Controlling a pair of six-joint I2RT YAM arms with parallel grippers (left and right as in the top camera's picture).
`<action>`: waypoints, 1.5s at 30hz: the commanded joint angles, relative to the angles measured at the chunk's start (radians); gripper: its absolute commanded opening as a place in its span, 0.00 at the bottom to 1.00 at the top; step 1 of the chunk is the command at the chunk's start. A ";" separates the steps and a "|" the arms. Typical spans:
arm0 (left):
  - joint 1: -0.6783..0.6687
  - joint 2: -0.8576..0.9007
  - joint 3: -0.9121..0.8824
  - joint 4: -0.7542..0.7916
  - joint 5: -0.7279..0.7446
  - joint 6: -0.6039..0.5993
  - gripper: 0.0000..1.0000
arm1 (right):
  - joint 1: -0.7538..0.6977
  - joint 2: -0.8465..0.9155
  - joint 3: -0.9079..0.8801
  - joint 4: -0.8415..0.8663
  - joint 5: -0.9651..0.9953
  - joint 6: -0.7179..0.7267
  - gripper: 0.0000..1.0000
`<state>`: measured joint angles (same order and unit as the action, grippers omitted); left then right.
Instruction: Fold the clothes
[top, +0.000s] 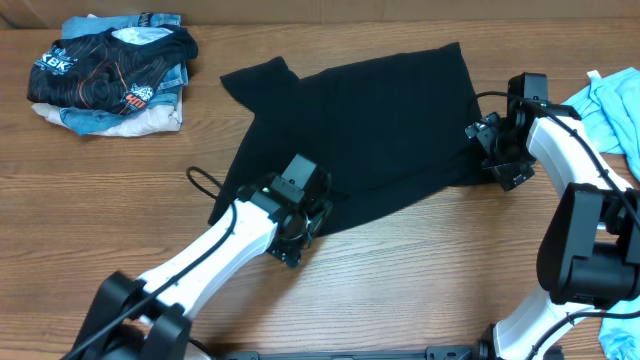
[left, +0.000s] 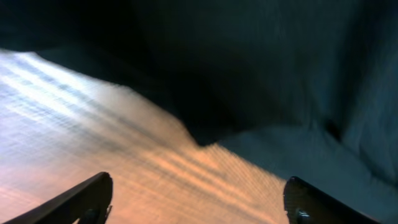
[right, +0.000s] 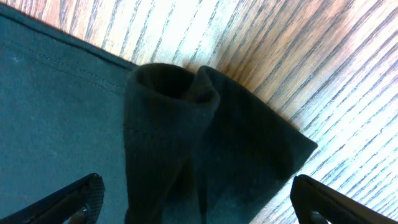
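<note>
Black T-shirt (top: 360, 120) lay spread flat on the wooden desk (top: 420, 270), mid-desk toward the far edge, one sleeve pointing at the far left corner. Left claw (left: 198, 183) sat at the shirt's near hem, released, fingers (left: 87, 196) wide apart with only bare wood and the hem edge ahead, nothing gripped. Right claw (right: 198, 180) sat at the shirt's right-hand side, also released, fingers spread. A bunched fold (right: 174, 93) of black fabric stood up between them, not pinched. Pile of printed clothes (top: 110, 70) sat in the far left corner, well apart. Light blue garment (top: 610, 105) lay at the right edge.
</note>
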<state>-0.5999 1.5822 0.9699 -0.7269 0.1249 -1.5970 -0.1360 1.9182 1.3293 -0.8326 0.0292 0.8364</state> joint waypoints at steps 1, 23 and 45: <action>0.007 0.040 0.020 0.032 -0.052 -0.063 0.86 | -0.001 0.006 0.002 0.000 -0.005 -0.043 1.00; 0.076 0.127 0.022 0.061 -0.075 -0.042 0.56 | -0.003 0.006 0.002 -0.006 -0.005 -0.060 1.00; 0.076 0.121 0.087 0.061 -0.009 0.051 0.14 | -0.003 0.006 0.002 -0.010 -0.005 -0.060 1.00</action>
<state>-0.5282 1.7023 1.0031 -0.6632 0.1020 -1.5902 -0.1368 1.9182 1.3293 -0.8459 0.0292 0.7845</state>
